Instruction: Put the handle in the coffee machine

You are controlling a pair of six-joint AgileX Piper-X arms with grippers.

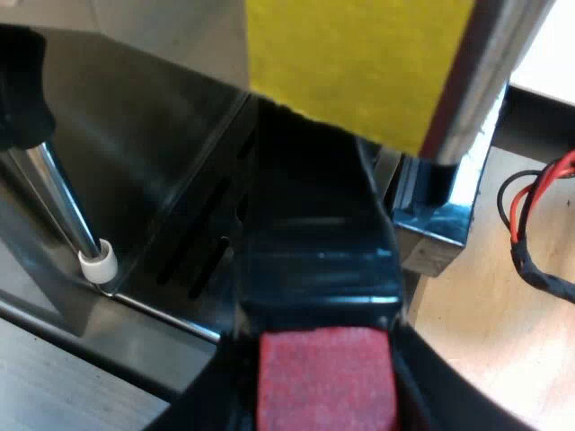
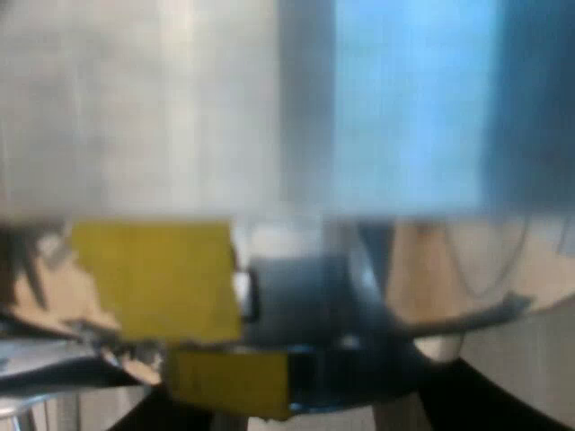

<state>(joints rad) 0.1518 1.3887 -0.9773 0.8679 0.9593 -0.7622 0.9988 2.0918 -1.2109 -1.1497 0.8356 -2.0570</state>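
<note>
Two black fingers of the left gripper were seen clamped on the handle, one on each side, right by its red end. The handle was held pointing in at the espresso machine, and its far end was hidden under a yellow patch stuck on the machine's shiny steel. Whether it was locked in could not be told. Below the handle, the dark drip tray with its long slots was seen. A thin steam pipe with a white tip was hung down beside the tray, near the handle but not touching it. A bit of light wooden counter was seen past the machine's corner. In the right wrist view, a steel wall was seen very close, with a blue glow on it. Two yellow patches were seen under that wall, and something dark was seen just beside them, but what it was could not be told.
</note>
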